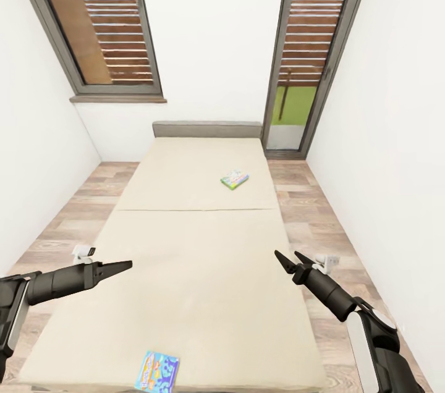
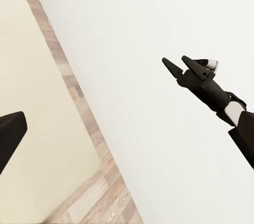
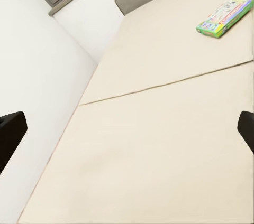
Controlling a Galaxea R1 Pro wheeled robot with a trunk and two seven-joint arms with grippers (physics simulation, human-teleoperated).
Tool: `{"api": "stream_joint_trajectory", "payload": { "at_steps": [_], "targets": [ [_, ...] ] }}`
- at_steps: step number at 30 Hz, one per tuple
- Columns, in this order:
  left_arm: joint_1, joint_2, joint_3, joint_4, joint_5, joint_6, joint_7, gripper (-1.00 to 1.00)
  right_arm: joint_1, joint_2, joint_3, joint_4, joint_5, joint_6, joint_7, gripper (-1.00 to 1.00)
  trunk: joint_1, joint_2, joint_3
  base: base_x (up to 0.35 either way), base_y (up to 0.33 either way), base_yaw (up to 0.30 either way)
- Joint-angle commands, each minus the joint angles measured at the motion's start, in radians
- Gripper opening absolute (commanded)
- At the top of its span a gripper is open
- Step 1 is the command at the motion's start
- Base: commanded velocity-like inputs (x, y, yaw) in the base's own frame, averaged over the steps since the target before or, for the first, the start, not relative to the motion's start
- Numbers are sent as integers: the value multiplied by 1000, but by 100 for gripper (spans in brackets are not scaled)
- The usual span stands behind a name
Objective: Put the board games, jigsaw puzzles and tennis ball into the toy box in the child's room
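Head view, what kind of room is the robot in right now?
Most likely a bedroom: a low beige bed with a grey headboard, two colourful board games lying on it, tall grey-framed windows behind.

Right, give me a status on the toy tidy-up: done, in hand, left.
Done: nothing visible; two board games lie on the bed, one near the headboard, one at the near edge. In hand: nothing; the left gripper and right gripper hover over the mattress. Left: both games here, plus the table items, which I can't judge from these views.
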Motion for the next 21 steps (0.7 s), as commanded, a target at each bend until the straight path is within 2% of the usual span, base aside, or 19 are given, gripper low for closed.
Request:
{"api": "stream_joint_trajectory", "payload": {
  "at_steps": [1,14,21],
  "targets": [
    [-1,0,0,-1,-1,11,-4,100,-1,1,-2,0,-8,9,3,100,1,-2,0,139,-236,0],
    [-1,0,0,-1,-1,11,-6,100,-1,1,-2,0,-8,9,4,100,1,-2,22,100,-129,0],
    [-1,0,0,-1,-1,11,-5,100,-1,1,-2,0,-7,9,4,100,1,-2,33,36,-144,0]
  ]
}}
